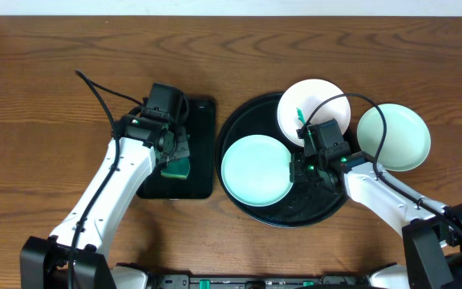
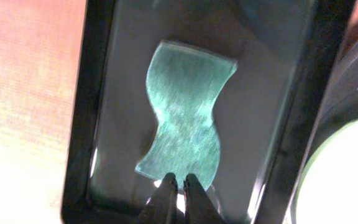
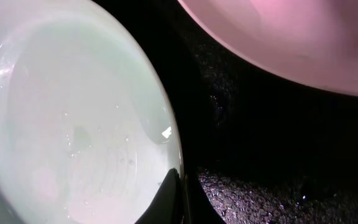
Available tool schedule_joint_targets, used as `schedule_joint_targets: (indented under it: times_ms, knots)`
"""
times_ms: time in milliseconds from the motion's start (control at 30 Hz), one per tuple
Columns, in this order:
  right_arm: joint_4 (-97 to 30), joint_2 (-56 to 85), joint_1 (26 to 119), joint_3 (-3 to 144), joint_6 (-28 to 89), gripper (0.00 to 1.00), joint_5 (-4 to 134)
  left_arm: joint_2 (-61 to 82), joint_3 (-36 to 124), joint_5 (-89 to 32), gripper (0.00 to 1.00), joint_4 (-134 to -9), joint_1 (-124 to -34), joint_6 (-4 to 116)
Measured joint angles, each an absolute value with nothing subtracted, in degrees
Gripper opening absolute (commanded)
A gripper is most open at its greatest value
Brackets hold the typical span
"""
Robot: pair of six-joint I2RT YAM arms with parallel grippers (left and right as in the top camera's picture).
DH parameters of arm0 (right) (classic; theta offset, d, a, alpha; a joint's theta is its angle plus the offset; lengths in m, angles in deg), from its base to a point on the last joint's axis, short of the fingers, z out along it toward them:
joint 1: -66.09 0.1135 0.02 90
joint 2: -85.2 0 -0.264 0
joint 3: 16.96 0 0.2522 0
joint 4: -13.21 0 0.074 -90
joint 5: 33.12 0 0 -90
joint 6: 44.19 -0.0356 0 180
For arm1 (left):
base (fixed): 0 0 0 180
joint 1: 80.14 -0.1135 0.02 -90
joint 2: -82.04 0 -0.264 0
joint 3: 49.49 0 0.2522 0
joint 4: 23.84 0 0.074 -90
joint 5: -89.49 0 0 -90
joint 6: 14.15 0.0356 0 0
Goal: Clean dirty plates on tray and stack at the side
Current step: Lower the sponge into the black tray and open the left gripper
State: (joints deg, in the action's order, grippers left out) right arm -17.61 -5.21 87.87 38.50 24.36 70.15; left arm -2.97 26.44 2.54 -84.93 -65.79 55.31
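The round black tray (image 1: pixel 327 202) holds a mint-green plate (image 1: pixel 255 170) on its left half. A white plate (image 1: pixel 319 103) with a green smear leans on its far rim. A second mint-green plate (image 1: pixel 393 136) lies on the table to the tray's right. My right gripper (image 1: pixel 299 168) is shut on the right rim of the mint plate in the tray (image 3: pixel 73 112), one finger inside and one outside (image 3: pixel 180 177). The white plate (image 3: pixel 291 37) is beyond it. My left gripper (image 2: pixel 178 182) is shut, with its tips in the air above a green sponge (image 2: pixel 185 118).
The sponge (image 1: pixel 177 168) lies in a small rectangular black tray (image 1: pixel 203 120) left of the round tray. The round tray's rim (image 2: pixel 353 81) and the mint plate (image 2: pixel 344 180) show at the right of the left wrist view. Wooden table surrounds it all.
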Motion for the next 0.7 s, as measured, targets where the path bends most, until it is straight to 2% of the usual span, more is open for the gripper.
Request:
schedule_joint_targets:
  times_ms: [367,700]
  knots:
    - [-17.6,-5.2,87.9,38.5,24.4,0.02,70.2,-3.0,26.4,2.5,0.07,-87.5,-65.8,55.3]
    - [-17.8,-5.3,88.0,38.5,24.6,0.09,70.3,-3.0,26.4,2.6,0.08,-87.3,-65.8,54.8]
